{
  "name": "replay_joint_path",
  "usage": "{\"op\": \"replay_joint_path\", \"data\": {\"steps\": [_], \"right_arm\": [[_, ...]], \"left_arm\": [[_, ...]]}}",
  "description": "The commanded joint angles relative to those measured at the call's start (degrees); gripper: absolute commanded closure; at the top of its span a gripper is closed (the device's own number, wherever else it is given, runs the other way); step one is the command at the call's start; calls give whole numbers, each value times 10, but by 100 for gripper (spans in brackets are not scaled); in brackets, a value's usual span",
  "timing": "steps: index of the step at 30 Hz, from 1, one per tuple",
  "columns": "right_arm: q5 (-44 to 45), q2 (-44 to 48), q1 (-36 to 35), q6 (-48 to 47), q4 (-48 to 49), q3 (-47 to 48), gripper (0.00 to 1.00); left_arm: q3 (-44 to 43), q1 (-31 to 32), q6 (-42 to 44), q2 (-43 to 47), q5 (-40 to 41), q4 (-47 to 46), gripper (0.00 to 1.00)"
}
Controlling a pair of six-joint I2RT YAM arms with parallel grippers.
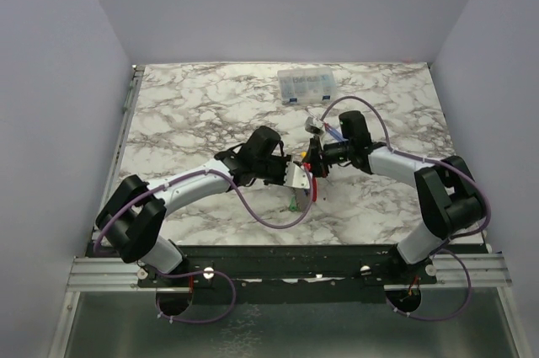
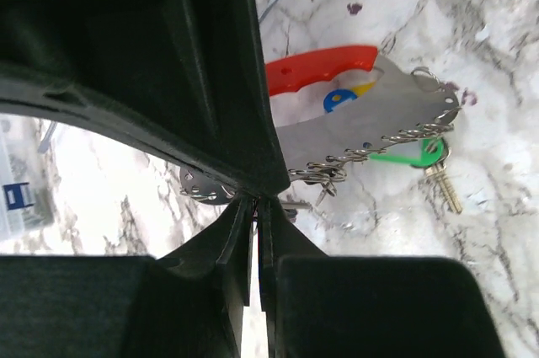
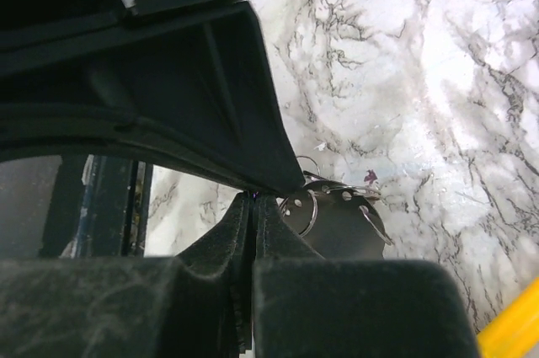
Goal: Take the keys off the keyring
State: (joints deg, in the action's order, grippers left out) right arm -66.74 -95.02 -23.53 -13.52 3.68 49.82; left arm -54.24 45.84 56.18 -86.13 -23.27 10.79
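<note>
The keyring (image 1: pixel 301 178) hangs between my two grippers at the table's middle. It is a silvery plate (image 2: pixel 370 126) with a red curved band (image 2: pixel 320 72) and small wire rings along its edge. Keys hang on it: a green-headed key (image 2: pixel 406 157), a blue head (image 2: pixel 337 101) and a yellow tip behind the plate. My left gripper (image 2: pixel 255 205) is just opening at the plate's edge. My right gripper (image 3: pixel 253 198) is shut at the plate's rounded end (image 3: pixel 341 223), beside a wire ring. What lies between its pads is hidden.
A clear plastic parts box (image 1: pixel 307 86) stands at the back. Blue-and-red wiring shows on the right gripper's camera. A yellow object (image 3: pixel 515 324) shows at the right wrist view's lower corner. The table's side walls are close.
</note>
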Motion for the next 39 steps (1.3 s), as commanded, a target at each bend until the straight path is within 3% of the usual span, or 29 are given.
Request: {"op": "replay_joint_path", "data": {"steps": [1, 4, 8, 20, 29, 39], "right_arm": [[16, 49, -3, 10, 114, -47, 99], [22, 65, -3, 9, 154, -71, 99], [22, 79, -3, 5, 193, -95, 99], [31, 95, -3, 28, 275, -129, 99], [36, 95, -2, 47, 316, -142, 99], [50, 120, -1, 45, 310, -161, 99]], "left_arm": [[-17, -23, -48, 3, -71, -26, 83], [-30, -40, -76, -11, -95, -21, 68], [-34, -54, -80, -23, -112, -14, 66], [-34, -55, -82, -47, -141, -10, 80], [-37, -50, -93, -63, -151, -13, 80], [5, -80, -88, -47, -119, -11, 87]]}}
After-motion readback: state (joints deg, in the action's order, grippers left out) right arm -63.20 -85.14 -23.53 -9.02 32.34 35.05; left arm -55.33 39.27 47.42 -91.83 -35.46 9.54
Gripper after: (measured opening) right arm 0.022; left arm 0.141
